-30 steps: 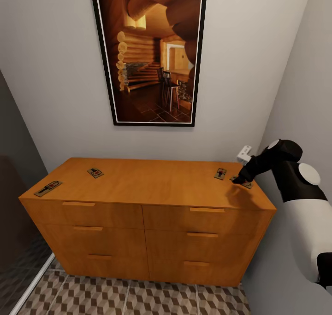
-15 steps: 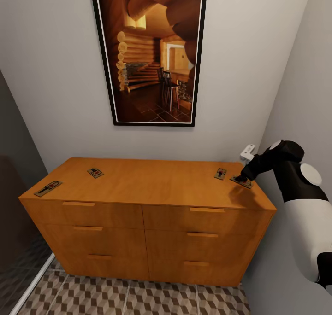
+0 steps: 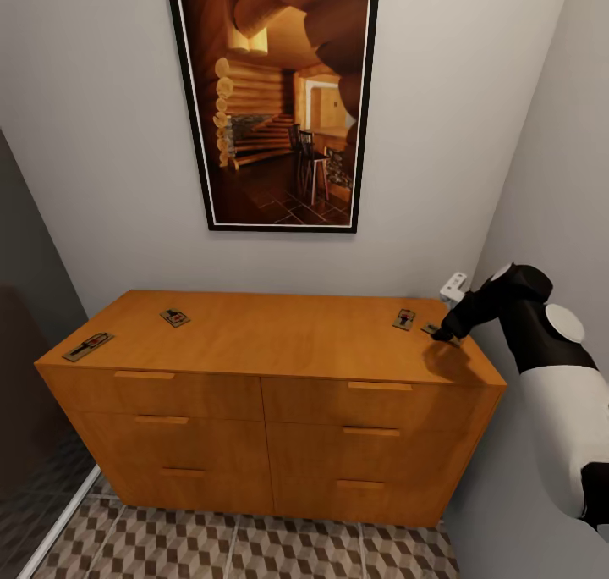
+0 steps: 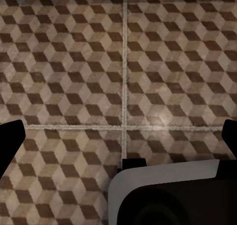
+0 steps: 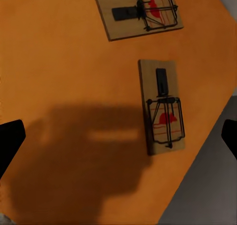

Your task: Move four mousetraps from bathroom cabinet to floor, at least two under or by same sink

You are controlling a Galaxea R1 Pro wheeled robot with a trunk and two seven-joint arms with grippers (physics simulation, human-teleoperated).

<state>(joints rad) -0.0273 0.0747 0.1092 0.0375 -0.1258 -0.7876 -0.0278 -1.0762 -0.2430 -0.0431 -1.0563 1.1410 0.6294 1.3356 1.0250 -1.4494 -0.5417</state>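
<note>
The orange-wood cabinet (image 3: 279, 346) carries several mousetraps on its top. Two lie at the left end (image 3: 88, 345) (image 3: 175, 317). One mousetrap (image 3: 404, 319) lies near the right end, and another (image 3: 431, 329) sits right by the corner, partly hidden under my right gripper (image 3: 442, 334). In the right wrist view that gripper (image 5: 118, 141) hangs open above the top, with the corner mousetrap (image 5: 162, 106) just ahead between its fingers and the other one (image 5: 138, 15) farther off. My left gripper (image 4: 118, 136) is open over the cube-patterned bathroom floor (image 4: 74, 62), holding nothing. The sink is out of view.
A tall framed picture (image 3: 279, 96) hangs on the wall above the cabinet. A grey wall (image 3: 550, 181) stands close on the right, beside my right arm. Patterned floor (image 3: 254, 554) shows in front of the drawers. A dark panel (image 3: 25, 376) borders the left side.
My right arm has shifted slightly to the right and lower over the cabinet's right corner. The mousetraps have not moved.
</note>
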